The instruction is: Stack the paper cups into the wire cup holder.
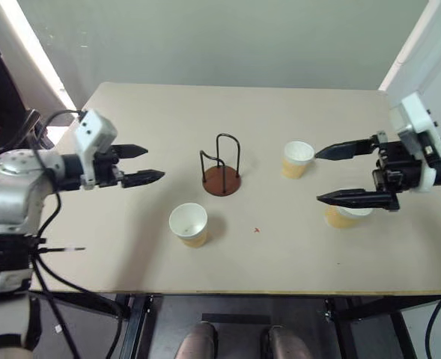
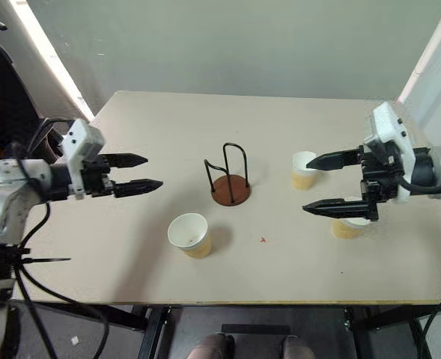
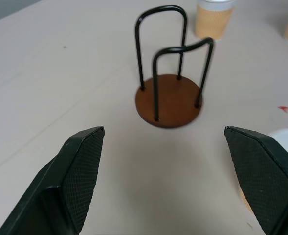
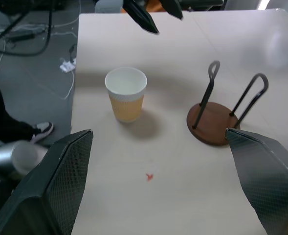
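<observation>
Standing empty on the bench (image 1: 130, 269), the wire cup holder (image 1: 221, 179) has all three paper cups (image 1: 189, 224) apart from it (one nearer, two to its right), while the left hand (image 1: 141, 164) and right hand (image 1: 347, 173) hover wide open, holding nothing.

Three tan cups, white inside, stand upright and apart — one lower centre (image 1: 189, 224), one right of centre (image 1: 297, 158), one lower right (image 1: 345, 215). The holder (image 1: 221, 171) — brown disc, black wire loops — stands empty at centre.
</observation>
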